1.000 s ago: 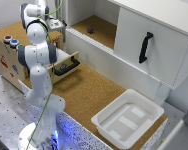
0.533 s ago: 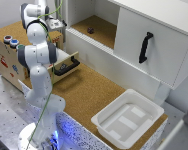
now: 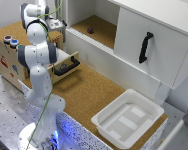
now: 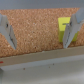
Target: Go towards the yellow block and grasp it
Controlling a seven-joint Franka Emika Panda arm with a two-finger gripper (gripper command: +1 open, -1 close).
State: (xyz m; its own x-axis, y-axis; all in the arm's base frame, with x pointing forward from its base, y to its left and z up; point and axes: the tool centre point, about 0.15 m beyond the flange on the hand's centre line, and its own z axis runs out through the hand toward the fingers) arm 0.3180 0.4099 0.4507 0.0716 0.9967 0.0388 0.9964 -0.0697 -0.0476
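White tray (image 3: 110, 116) on cork top, black-handled cabinet door (image 3: 151, 44), open drawer (image 3: 63, 67) w/ black handle.

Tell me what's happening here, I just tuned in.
The Panda arm is reaching toward the back of the cork-topped counter. In the wrist view its gripper is open over cork, empty, with the yellow block lying close by one finger, not yet between the two. A white bin sits unused near the front, and a drawer stands open.

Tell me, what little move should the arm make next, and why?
Probably shift sideways to centre on the yellow block. In the wrist view the gripper is open, but the block sits off-centre beside one finger, not between both.
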